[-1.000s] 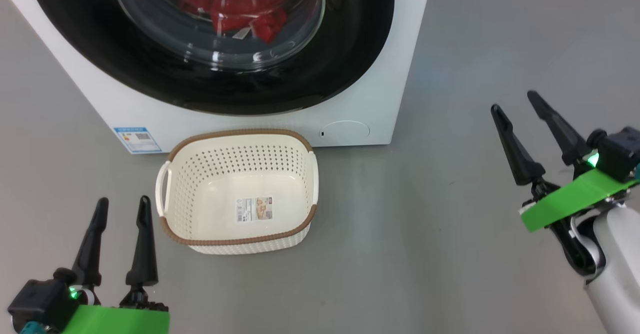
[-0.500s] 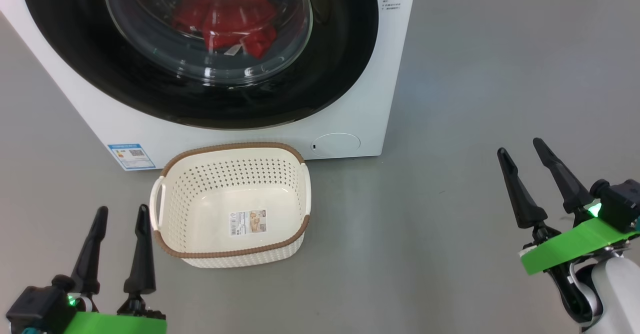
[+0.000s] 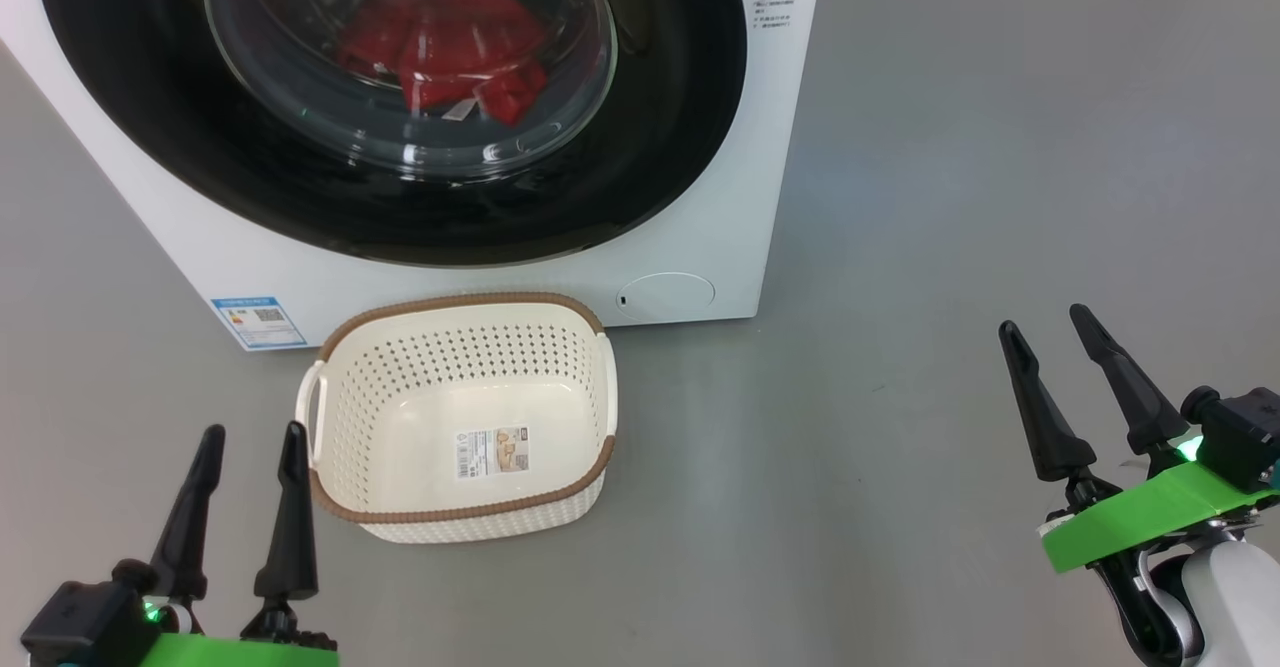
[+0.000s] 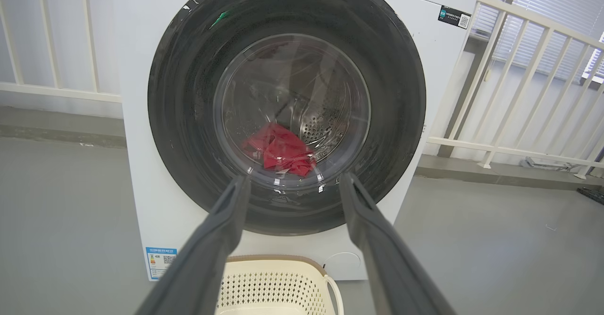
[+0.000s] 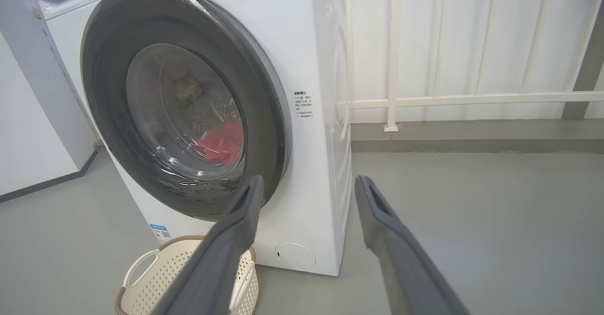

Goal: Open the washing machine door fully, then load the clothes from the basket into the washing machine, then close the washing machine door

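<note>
The white washing machine (image 3: pixel 700 237) (image 4: pixel 137 116) (image 5: pixel 321 140) stands ahead with its round black door (image 3: pixel 660 127) (image 4: pixel 188 93) (image 5: pixel 264 116) shut against the front. Behind the door's glass lie the red clothes (image 3: pixel 440 37) (image 4: pixel 281 148) (image 5: pixel 222 141) in the drum. On the floor before the machine sits the cream basket (image 3: pixel 460 417) (image 4: pixel 273 284) (image 5: pixel 151 277), with just a paper label on its bottom. My left gripper (image 3: pixel 252 440) (image 4: pixel 291 179) is open at the lower left, beside the basket. My right gripper (image 3: pixel 1044 319) (image 5: pixel 306 181) is open at the lower right, clear of everything.
A blue sticker (image 3: pixel 258 319) and a round flap (image 3: pixel 665 295) sit low on the machine's front. White railings (image 4: pixel 519 79) (image 5: pixel 424 100) stand behind and beside the machine. Grey floor (image 3: pixel 950 197) stretches open to the right.
The head view has shifted, so machine and basket sit lower in it. My right gripper now shows lower in the picture than a second ago; both grippers stay open.
</note>
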